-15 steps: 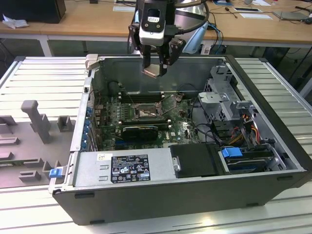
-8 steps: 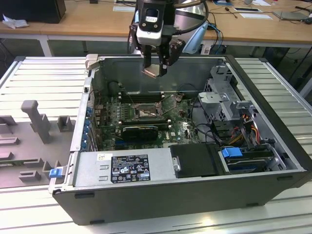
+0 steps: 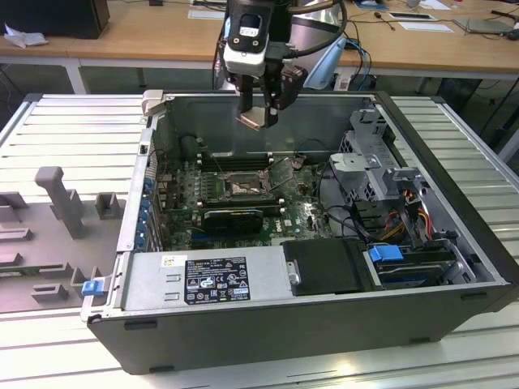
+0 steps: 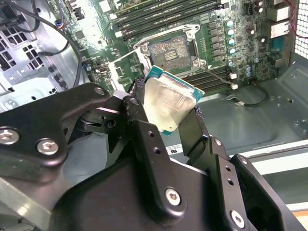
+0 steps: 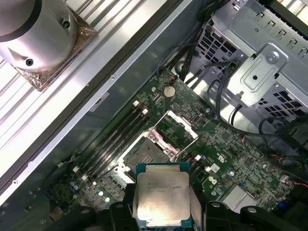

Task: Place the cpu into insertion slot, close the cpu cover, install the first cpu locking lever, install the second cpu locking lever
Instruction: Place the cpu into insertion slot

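My gripper [image 3: 258, 116] hangs over the back of the open computer case, shut on the cpu [image 3: 253, 119], a flat square chip with a pale metal face. In both wrist views the cpu [image 4: 168, 103] [image 5: 162, 197] sits clamped by its edges between the black fingers, well above the green motherboard [image 3: 296, 212]. The insertion slot [image 3: 242, 188] [image 4: 171, 50] [image 5: 146, 153] lies below and ahead of the chip, its brownish centre bare. The cpu cover [image 5: 186, 126], a thin metal frame, stands swung open at the slot's side.
Long black memory slots [image 4: 168, 14] flank the socket. A black card [image 3: 233, 215] lies in front of it. A grey power supply [image 3: 203, 279] fills the case front, with a drive cage [image 3: 373, 154] and cables [image 3: 401, 219] on the exterior view's right. Grey fixtures [image 3: 61, 198] stand outside on the left.
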Robot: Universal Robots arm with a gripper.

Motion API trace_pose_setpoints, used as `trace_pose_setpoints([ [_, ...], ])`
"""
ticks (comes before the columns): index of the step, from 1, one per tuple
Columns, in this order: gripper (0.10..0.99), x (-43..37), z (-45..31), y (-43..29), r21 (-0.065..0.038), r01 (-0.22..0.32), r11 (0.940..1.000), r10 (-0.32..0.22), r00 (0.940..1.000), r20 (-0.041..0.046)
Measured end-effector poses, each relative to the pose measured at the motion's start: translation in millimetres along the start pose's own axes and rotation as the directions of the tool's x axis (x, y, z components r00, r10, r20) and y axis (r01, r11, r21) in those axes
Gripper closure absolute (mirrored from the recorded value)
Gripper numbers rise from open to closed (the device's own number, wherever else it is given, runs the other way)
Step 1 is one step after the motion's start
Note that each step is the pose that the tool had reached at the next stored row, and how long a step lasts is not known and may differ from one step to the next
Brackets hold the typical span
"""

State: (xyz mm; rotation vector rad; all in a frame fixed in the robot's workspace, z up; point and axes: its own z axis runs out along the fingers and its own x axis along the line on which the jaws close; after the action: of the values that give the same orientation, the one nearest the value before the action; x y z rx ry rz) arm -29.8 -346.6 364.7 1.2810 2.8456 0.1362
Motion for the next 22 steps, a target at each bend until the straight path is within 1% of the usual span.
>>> trace_pose_setpoints([
  [6, 0.561, 0.0, 0.0, 0.0, -0.001, -0.05, 0.9987, 0.05, 0.9987, 0.0043],
  [10, 0.561, 0.0, 0.1, 0.0, -0.002, -0.083, 0.9965, 0.083, 0.9965, 0.0072],
  [13, 0.561, 0.0, 0.1, 0.0, -0.002, -0.098, 0.9952, 0.098, 0.9951, 0.0084],
  [17, 0.561, 0.0, 0.1, 0.0, -0.003, -0.124, 0.9923, 0.124, 0.9923, 0.0106],
  [22, 0.561, 0.0, 0.3, 0.0, -0.004, -0.163, 0.9866, 0.163, 0.9865, 0.0139],
])
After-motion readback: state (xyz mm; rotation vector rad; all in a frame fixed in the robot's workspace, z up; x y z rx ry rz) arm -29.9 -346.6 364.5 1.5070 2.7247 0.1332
